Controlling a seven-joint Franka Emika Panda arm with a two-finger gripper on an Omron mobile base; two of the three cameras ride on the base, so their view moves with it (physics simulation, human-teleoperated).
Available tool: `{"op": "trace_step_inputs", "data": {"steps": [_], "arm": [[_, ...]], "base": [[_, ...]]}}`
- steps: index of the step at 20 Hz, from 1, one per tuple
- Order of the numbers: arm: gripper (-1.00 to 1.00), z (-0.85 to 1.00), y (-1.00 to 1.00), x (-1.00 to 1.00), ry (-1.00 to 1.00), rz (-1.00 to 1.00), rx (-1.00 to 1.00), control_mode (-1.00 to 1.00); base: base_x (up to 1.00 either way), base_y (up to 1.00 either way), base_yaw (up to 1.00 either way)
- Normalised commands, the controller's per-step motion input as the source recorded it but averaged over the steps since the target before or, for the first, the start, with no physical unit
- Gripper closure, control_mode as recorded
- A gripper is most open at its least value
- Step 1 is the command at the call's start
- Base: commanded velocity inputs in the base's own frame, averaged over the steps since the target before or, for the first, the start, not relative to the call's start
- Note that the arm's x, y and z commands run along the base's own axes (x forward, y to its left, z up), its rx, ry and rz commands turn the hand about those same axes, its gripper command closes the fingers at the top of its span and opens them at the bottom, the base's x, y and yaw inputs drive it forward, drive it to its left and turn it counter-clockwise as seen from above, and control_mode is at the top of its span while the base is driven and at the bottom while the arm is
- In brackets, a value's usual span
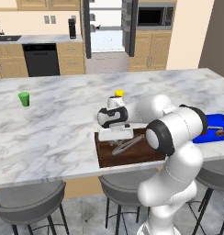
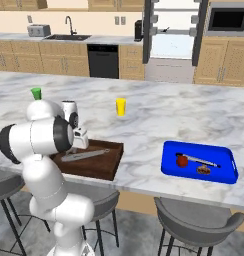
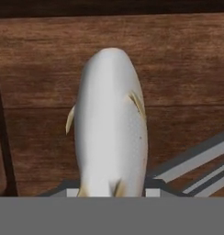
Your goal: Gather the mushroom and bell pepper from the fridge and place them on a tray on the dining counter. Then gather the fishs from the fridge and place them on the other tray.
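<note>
The claw point(image 1: 117, 136) hangs low over the brown tray point(image 1: 107, 156), its jaws clamped on a fish point(image 3: 111, 124) that points straight out ahead of it above the wood. A pair of metal tongs point(image 1: 127, 144) lies on the tray just beside the claw. If the jaws part too high or off-centre, the slim body could bounce, land on its neighbour or slip over the low rim.

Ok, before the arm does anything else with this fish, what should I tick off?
1. Fish sits between the fingers: ok.
2. Fish is over the brown tray, with wood behind it in the hand view: ok.
3. Fish already rests on the tray floor: cannot tell.
4. Pepper and mushroom lie in the blue tray: ok.
5. Fridge doors open for another trip: ok.
</note>
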Motion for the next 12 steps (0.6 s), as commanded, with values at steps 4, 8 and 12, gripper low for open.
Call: {"op": "trace_step_inputs", "data": {"steps": [4, 8, 12], "arm": [[-1.00, 0.00, 0.00, 0.00, 0.00, 0.00, 0.00, -1.00], [-1.00, 0.00, 0.00, 0.00, -0.01, 0.00, 0.00, -1.00], [-1.00, 0.37, -0.01, -0.10, -0.03, 0.00, 0.00, -1.00]], "base": [[0.00, 0.00, 0.00], [0.00, 0.00, 0.00], [0.00, 0.00, 0.00]]}}
